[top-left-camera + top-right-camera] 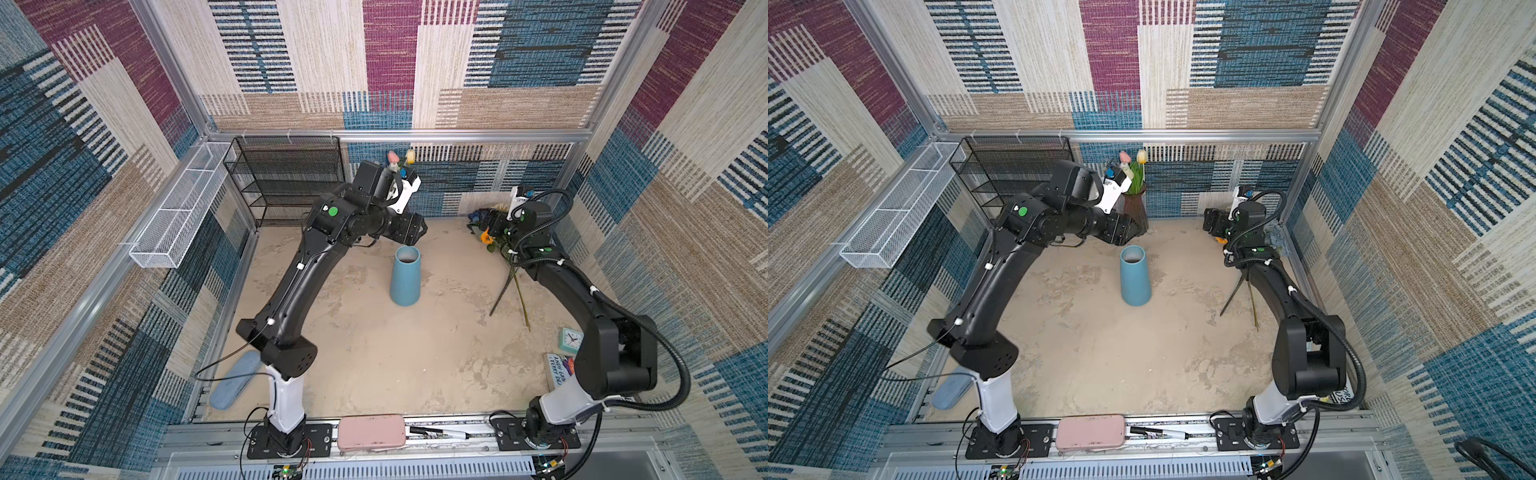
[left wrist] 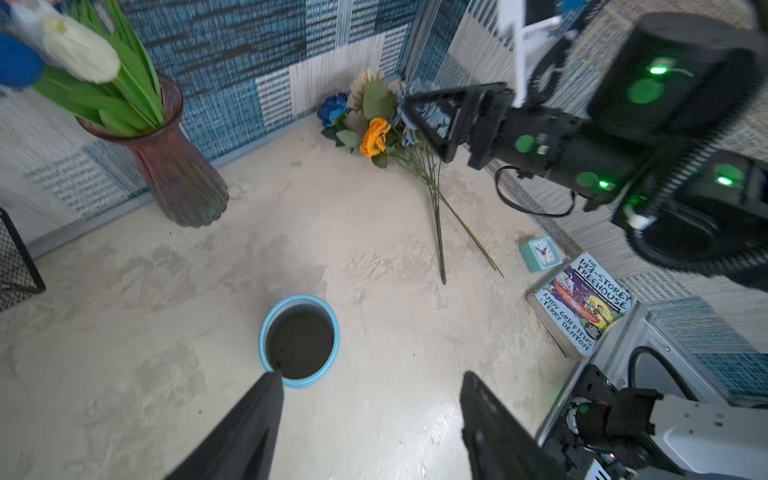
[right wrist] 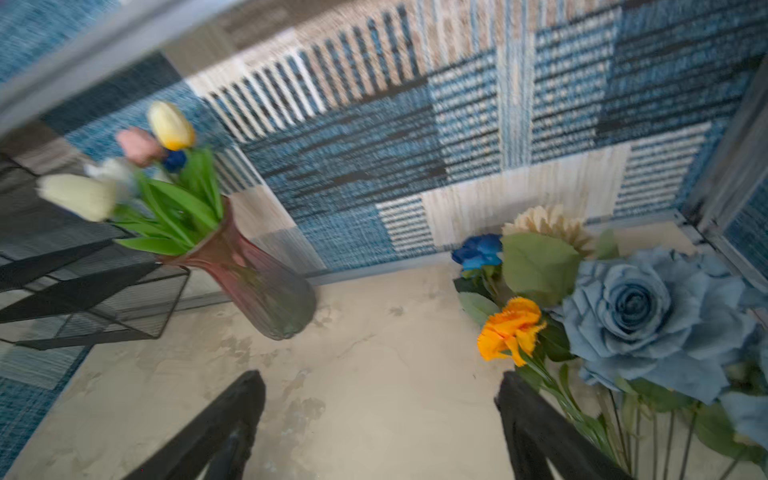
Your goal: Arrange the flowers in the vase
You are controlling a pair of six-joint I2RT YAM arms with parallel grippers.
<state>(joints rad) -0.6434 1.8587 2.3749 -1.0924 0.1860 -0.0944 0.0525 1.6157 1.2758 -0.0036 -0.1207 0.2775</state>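
A dark red glass vase (image 1: pixel 1136 208) stands at the back wall and holds tulips (image 1: pixel 1136 166): yellow, pink, white and blue. An empty blue cone-shaped vase (image 1: pixel 405 276) stands upright mid-table. In the back right corner lie more flowers: an orange sunflower (image 3: pixel 509 328), a cream sunflower (image 3: pixel 548 226), a deep-blue rose (image 3: pixel 478 251) and a dusty-blue rose bunch (image 3: pixel 648 316), their stems (image 1: pixel 513 291) pointing forward. My left gripper (image 2: pixel 372 376) hangs open and empty above the table, well clear of the blue vase's rim (image 2: pixel 328 309). My right gripper (image 3: pixel 379 378) is open and empty, in the air well clear of the orange sunflower's stem.
A black mesh shelf (image 1: pixel 286 178) and a white wire basket (image 1: pixel 178 212) stand at the back left. A small teal clock (image 1: pixel 571 340) and a book (image 1: pixel 561 368) lie at the right. A pink case (image 1: pixel 371 432) and a marker (image 1: pixel 440 433) sit on the front rail.
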